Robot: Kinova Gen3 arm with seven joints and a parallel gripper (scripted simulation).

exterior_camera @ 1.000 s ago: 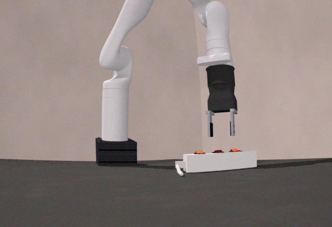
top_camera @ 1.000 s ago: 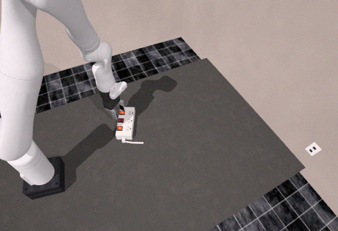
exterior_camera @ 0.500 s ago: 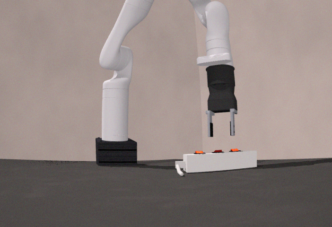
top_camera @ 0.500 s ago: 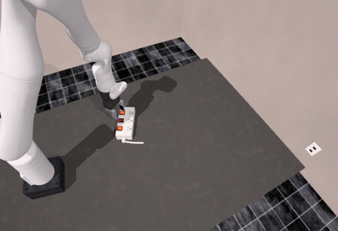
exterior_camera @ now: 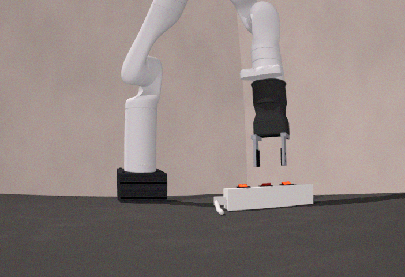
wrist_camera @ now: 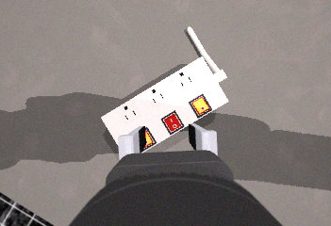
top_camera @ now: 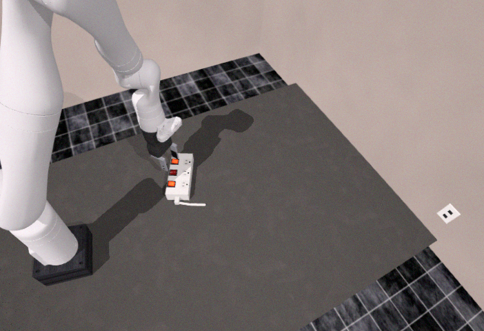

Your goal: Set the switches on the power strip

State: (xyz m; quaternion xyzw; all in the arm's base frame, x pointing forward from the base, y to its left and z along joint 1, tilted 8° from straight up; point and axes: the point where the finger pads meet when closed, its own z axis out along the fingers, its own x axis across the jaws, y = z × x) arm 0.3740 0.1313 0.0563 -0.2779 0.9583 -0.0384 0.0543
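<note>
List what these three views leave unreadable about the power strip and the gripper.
- Far switch: wrist view, partly covered by a finger; top view, crowded by the open gripper.
- Switch rocker positions: exterior view shows only thin edges above the power strip; too small.
- Socket markings: tiny dots, illegible.
- Cable: only a short stub shows.
</note>
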